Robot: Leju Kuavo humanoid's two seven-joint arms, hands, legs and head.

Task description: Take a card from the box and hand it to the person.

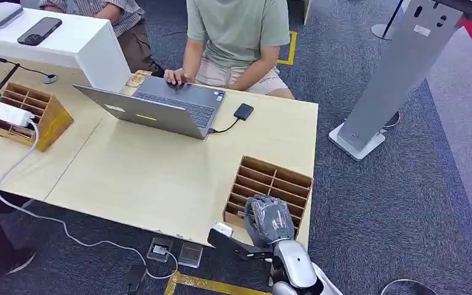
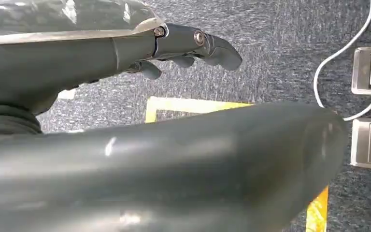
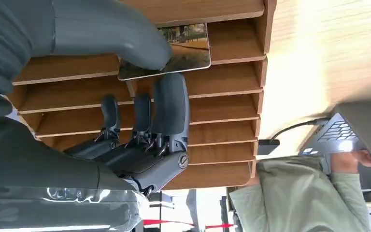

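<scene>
A wooden slotted box (image 1: 271,183) stands at the table's near right corner. My right hand (image 1: 269,220) is on its near side, fingers inside the slots. In the right wrist view a picture card (image 3: 189,50) sticks out of one slot of the box (image 3: 222,111), and my right hand (image 3: 145,121) pinches its edge, thumb on one face and a finger against the other. A person in a green shirt (image 1: 236,37) sits across the table with a hand on a laptop (image 1: 160,107). My left hand (image 2: 188,46) hangs over the carpet, fingers loosely extended and holding nothing.
A second wooden box (image 1: 43,117) with a white power strip (image 1: 0,110) sits at the table's left. A black drive (image 1: 243,111) is cabled to the laptop. Another person (image 1: 107,12) sits further left. A grey stand (image 1: 393,80) rises to the right. Floor sockets (image 1: 172,251) lie below the table edge.
</scene>
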